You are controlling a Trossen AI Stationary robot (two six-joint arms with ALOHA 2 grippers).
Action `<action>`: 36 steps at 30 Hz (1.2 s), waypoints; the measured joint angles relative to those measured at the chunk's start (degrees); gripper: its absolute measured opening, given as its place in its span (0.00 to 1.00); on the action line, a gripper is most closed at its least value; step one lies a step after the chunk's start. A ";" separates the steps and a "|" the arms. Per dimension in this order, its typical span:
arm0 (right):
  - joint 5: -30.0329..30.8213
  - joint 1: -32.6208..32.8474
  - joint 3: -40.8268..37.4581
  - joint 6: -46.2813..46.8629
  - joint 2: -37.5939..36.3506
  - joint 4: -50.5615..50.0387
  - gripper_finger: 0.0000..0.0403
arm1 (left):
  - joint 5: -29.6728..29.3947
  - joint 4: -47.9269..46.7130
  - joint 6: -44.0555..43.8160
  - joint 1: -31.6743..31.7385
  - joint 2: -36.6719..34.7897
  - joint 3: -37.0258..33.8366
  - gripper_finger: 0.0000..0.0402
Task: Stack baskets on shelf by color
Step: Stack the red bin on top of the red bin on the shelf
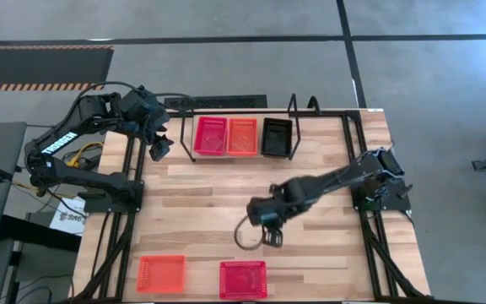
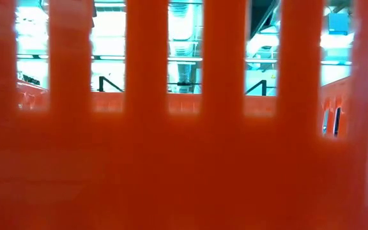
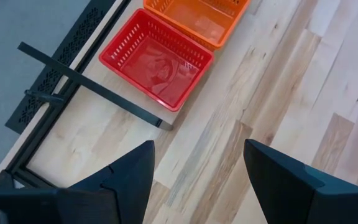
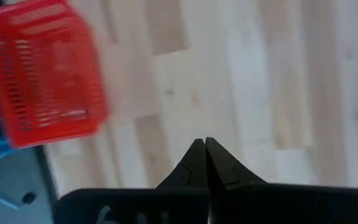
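Scene: Two dark robot arms work over a wooden tabletop point(image 1: 310, 190), sorting small plastic baskets by colour.
Shelf: A board framed in black rods point(image 1: 226, 156) at the far edge carries a red basket point(image 1: 210, 136), an orange basket point(image 1: 243, 136) and a black basket point(image 1: 276, 137), side by side, with a gap before the black one.
Loose baskets: An orange-red basket point(image 1: 160, 273) and a red basket at the near edge point(image 1: 242, 279) sit apart from each other, well away from the shelf.
Right end effector point(image 1: 271, 238): Fingers pressed fully together, holding nothing, it hangs over bare wood just beyond the near red basket, which shows off to one side in its wrist view point(image 4: 42, 71).
Left end effector point(image 1: 160, 149): Partly open and empty, it waits near the shelf's left end, just beside the red basket there point(image 3: 156, 58).
Handling: The baskets look light, stiff and thin-walled, with slotted sides; a pinch over one rim wall should lift one, though smooth plastic may slip or tilt.
Next move, as judged: The right fingers would need to part before dropping over the near red basket's closest wall.
Low camera: Blocked by an orange slotted basket wall point(image 2: 184, 160).
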 joint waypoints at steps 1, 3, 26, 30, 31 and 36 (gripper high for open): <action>0.00 0.95 0.00 0.55 0.00 0.87 0.00 | 0.00 0.00 0.00 0.00 0.00 0.00 0.58; 0.76 2.79 0.00 1.26 0.00 2.51 0.00 | 0.00 0.00 -0.01 0.00 0.00 0.00 0.58; 5.01 12.31 0.19 5.67 3.51 19.28 0.16 | 2.06 0.02 -5.12 -0.04 0.02 0.02 0.58; 3.40 11.51 0.03 5.95 6.90 21.46 0.24 | 2.03 0.01 -5.13 -1.13 0.03 0.00 0.58; 2.31 11.33 0.05 5.94 7.69 22.06 0.26 | 2.03 -0.01 -5.06 -1.36 0.04 0.00 0.58; -3.74 11.42 0.02 4.18 11.33 21.94 0.37 | 1.64 0.00 -4.62 -2.67 0.04 0.00 0.58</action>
